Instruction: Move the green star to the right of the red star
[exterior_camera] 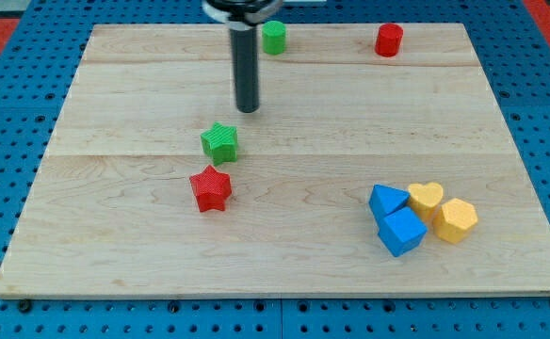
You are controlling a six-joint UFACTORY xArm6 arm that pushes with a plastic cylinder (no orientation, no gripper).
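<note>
The green star (220, 142) lies on the wooden board (115, 235) just above the red star (210, 188) and slightly to its right, close to it but apart. My tip (247, 108) is above and to the right of the green star, with a small gap between them. The rod rises from the tip to the view's top edge.
A green cylinder (274, 37) and a red cylinder (389, 40) stand near the board's top edge. At the lower right is a cluster of two blue blocks (396, 220), a yellow heart (427, 198) and a yellow hexagon (458, 220).
</note>
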